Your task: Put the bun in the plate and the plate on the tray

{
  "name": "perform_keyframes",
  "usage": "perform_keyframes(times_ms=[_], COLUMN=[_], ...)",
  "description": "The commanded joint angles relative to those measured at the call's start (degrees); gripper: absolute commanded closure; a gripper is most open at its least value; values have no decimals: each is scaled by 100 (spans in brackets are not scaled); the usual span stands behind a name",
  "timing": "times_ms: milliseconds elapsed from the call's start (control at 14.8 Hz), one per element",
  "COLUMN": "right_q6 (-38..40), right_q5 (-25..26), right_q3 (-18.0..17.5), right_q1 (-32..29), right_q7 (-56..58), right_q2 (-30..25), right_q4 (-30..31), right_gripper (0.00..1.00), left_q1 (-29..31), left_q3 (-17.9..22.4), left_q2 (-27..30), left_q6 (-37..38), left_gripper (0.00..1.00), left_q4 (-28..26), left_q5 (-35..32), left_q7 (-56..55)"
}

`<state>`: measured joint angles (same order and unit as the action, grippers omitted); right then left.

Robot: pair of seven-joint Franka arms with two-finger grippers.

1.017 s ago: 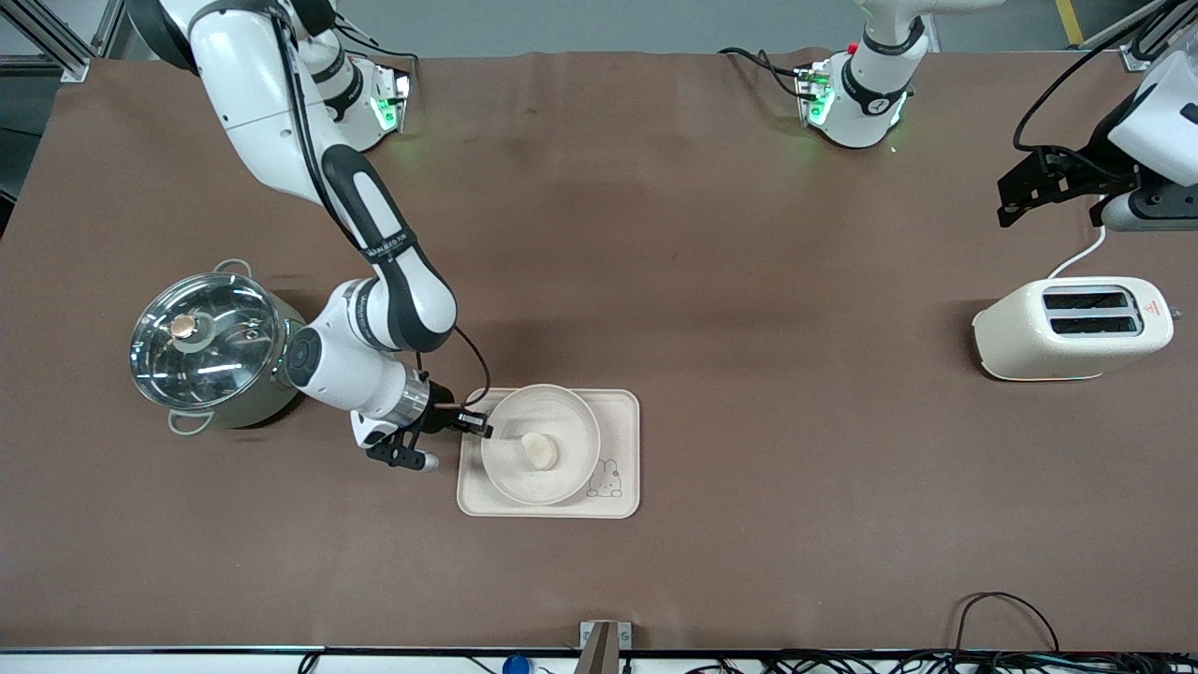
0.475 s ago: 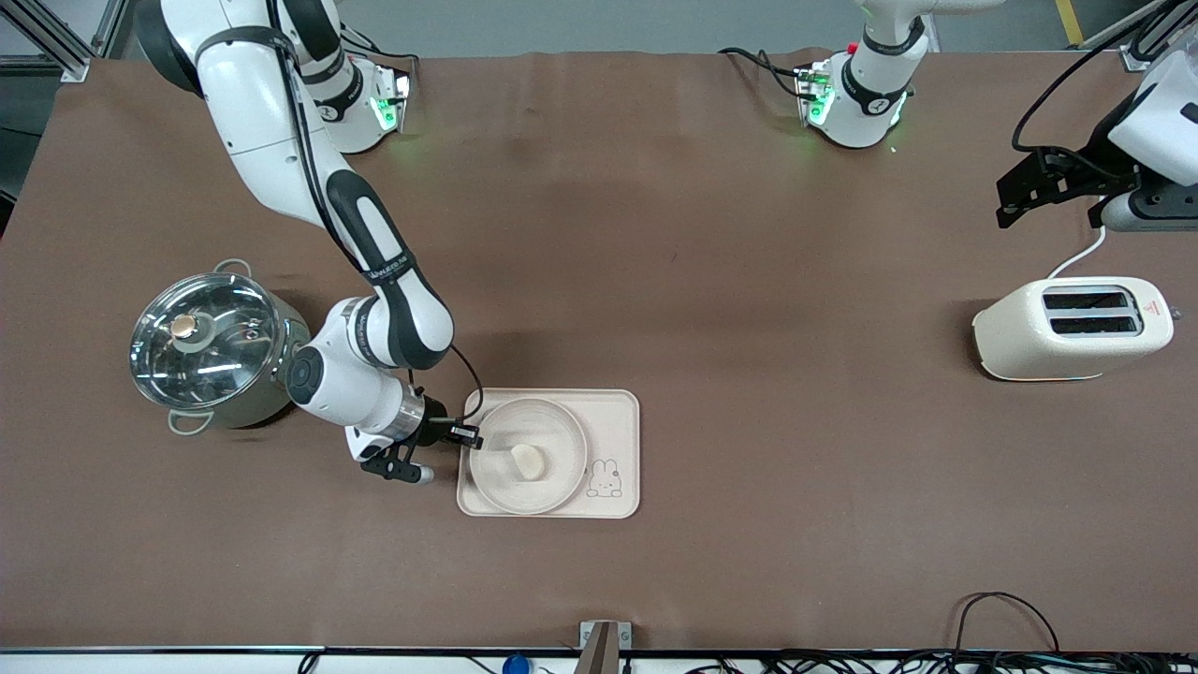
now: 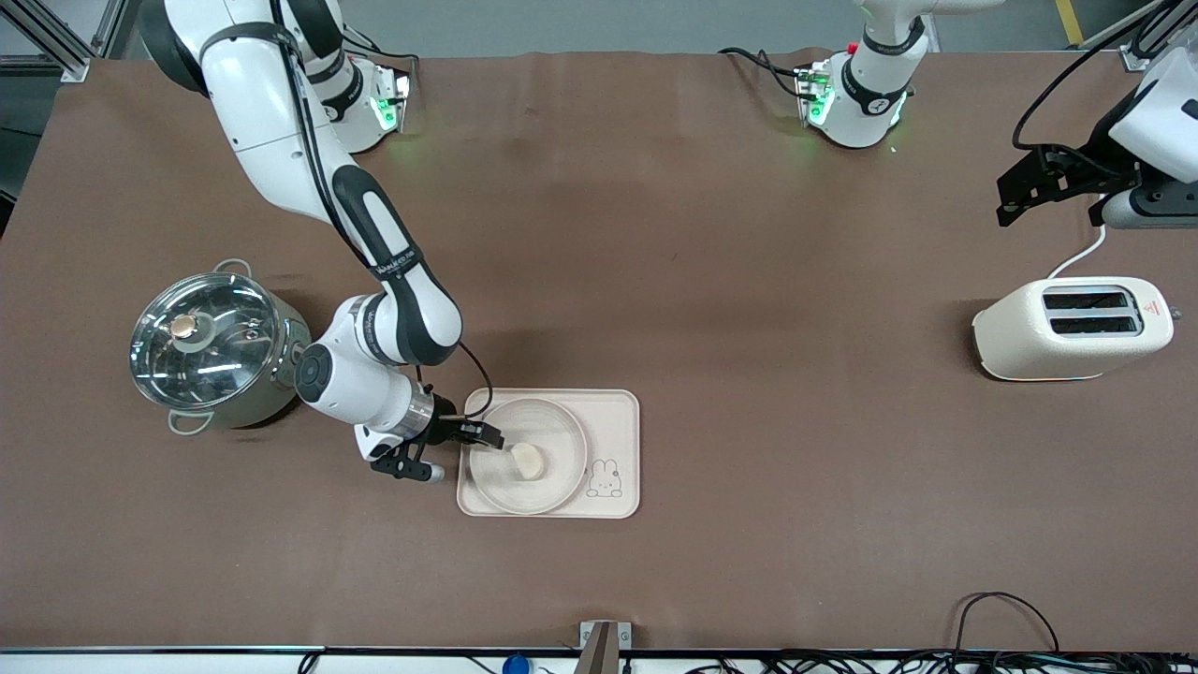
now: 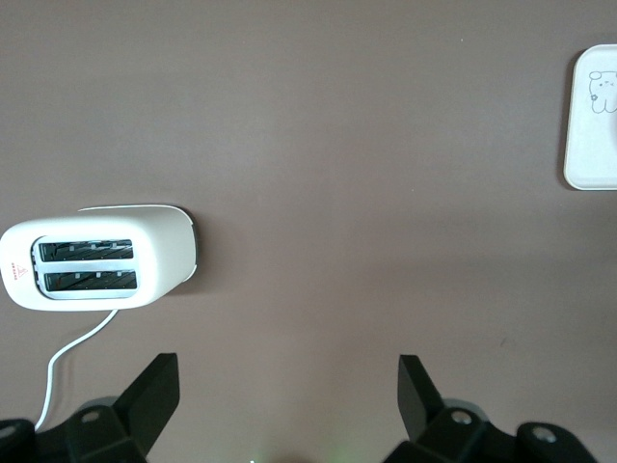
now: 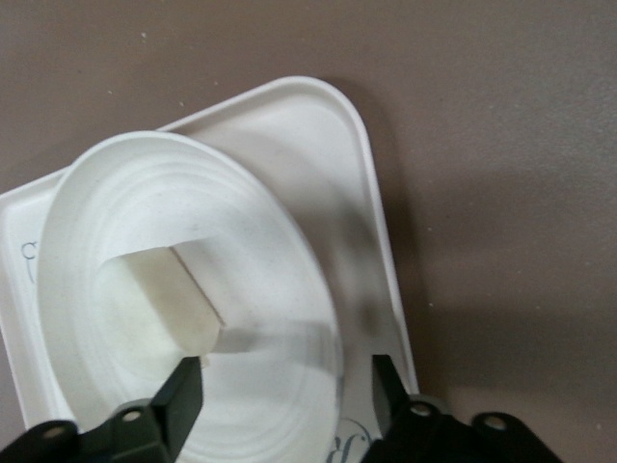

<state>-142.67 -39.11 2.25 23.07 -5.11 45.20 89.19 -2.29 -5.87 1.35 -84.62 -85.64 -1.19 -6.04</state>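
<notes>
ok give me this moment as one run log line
bun: in plate | plate: on tray | right gripper: open astride plate rim | left gripper: open, waiting above toaster

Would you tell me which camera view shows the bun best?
The right wrist view: the bun fills the near middle of the plate, close up, with its pale oblong shape plain. The front view shows it small in the plate. The left wrist view does not show it.
</notes>
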Motion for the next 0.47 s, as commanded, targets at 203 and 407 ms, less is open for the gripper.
perform_keyframes(times_ms=[203, 407], right_q6=[327, 371], right_q5=[412, 1313], right_q3=[442, 741], right_q1=[443, 523], right_q7=[-368, -351], right_q2=[-1124, -2257], right_q4=[843, 1896], right_gripper=[0, 0], left_q1=[26, 35], left_q3=[-90, -81], left_q2=[102, 102], left_q6=[68, 86], left_gripper=[0, 0], left_q4=[29, 73], left_q5=[93, 102], left_q7=[41, 32])
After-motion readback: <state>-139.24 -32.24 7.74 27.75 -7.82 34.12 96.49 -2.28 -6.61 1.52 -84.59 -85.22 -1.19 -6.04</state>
